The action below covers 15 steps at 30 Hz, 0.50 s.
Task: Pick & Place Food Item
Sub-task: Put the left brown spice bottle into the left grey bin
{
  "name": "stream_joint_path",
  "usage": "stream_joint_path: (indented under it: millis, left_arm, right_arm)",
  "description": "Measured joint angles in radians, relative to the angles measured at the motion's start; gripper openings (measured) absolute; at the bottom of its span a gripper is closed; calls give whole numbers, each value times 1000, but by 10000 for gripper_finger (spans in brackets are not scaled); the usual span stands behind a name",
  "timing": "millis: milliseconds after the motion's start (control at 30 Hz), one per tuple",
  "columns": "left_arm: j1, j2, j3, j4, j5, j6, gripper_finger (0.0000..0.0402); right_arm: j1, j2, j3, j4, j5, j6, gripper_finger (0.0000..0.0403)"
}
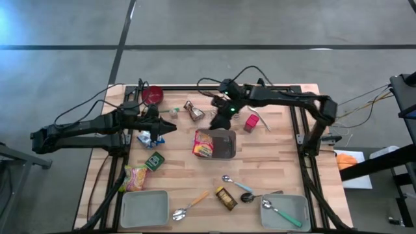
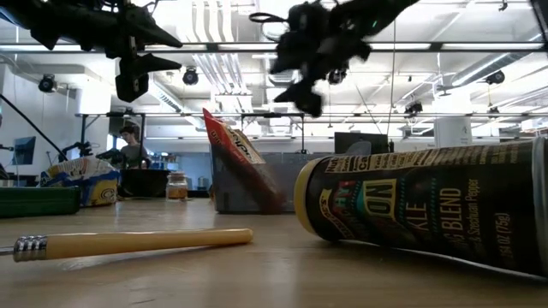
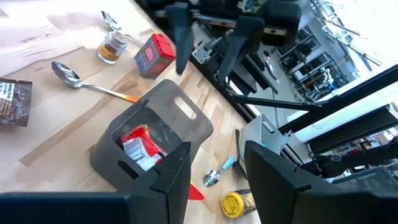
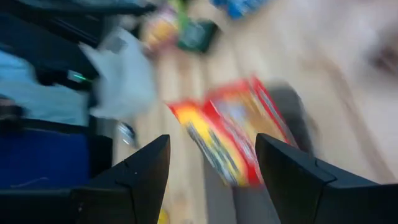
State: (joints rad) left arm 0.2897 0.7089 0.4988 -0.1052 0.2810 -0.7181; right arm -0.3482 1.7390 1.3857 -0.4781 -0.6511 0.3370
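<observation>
Fingers of right gripper (image 1: 224,119) parted, empty, above red snack packet (image 1: 204,143) lodged in grey bin (image 1: 225,147), table centre; release judged done, retreat required. Left gripper (image 1: 170,127) part-open, empty.

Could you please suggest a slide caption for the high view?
Right claw open above the grey bin holding a red snack packet; left claw hovers beside it.

Several spoons (image 1: 187,208) (image 1: 235,184) (image 1: 281,213), two grey trays (image 1: 144,208) (image 1: 300,203), one dark bin (image 1: 224,144), one red bowl (image 1: 153,95).
</observation>
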Motion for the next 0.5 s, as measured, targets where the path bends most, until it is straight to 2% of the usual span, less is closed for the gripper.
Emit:
stream_joint_path:
  millis: [100, 200, 333, 500]
  left_arm:
    - [0, 0, 0, 0, 0, 2, 152]
    - [0, 0, 0, 0, 0, 7, 152]
    - [0, 0, 0, -1, 0, 11, 152]
    - [0, 0, 0, -2, 0, 17, 152]
  right_arm:
    - [23, -91, 0, -210, 107, 2, 233]
    - [60, -168, -3, -369, 163, 58, 233]
    - [147, -239, -9, -495, 238, 130, 233]
    - [305, -261, -21, -572, 363, 103, 233]
